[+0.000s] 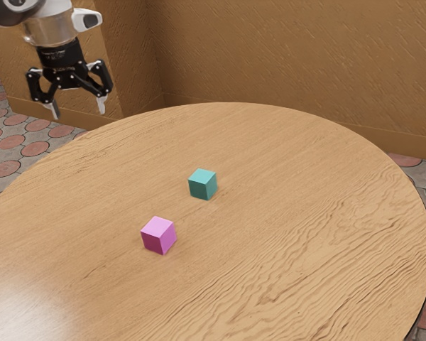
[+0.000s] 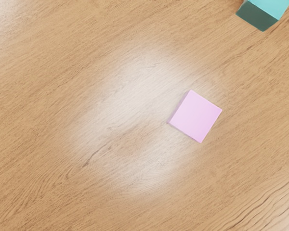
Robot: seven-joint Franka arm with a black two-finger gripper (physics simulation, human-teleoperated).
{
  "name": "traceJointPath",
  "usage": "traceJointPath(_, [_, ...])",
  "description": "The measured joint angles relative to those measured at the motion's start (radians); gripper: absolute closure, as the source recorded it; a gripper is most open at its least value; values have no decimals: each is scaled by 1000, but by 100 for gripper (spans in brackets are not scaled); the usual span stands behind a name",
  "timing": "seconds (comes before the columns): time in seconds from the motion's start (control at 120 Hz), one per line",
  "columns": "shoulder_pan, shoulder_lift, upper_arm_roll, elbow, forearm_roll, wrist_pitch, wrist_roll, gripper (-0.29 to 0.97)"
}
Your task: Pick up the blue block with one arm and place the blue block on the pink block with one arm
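A teal-blue block (image 1: 202, 184) rests on the round wooden table (image 1: 291, 234) near its middle. The pink block (image 1: 158, 235) lies a short way in front of it, toward the exterior view's left, and the two do not touch. My gripper (image 1: 77, 106) hangs high at the exterior view's upper left, far above the table, open with nothing between its fingers. From the wrist view I look straight down on the pink block (image 2: 195, 116), with a corner of the blue block (image 2: 264, 10) at the picture's edge.
The table's curved edge runs along the exterior view's right, with tiled floor (image 1: 14, 138) beyond it. A wood-panelled wall (image 1: 284, 50) stands behind the table.
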Motion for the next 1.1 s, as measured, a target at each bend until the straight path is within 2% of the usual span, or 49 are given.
traceJointPath(0.15, [0, -3, -3, -10, -5, 9, -45, 0])
traceJointPath(0.267, [-66, 8, -34, -17, -9, -6, -73, 0])
traceJointPath(0.325, [-77, 130, -57, 68, -9, -16, -72, 0])
traceJointPath(0.408, [-12, 286, -152, 134, -12, 9, -60, 0])
traceJointPath(0.517, [37, 442, -178, 188, -37, 76, -36, 0])
traceJointPath(0.842, [72, 681, -179, 222, -77, 372, 139, 0])
traceJointPath(1.1, [110, 836, -179, 353, -116, 481, 322, 0])
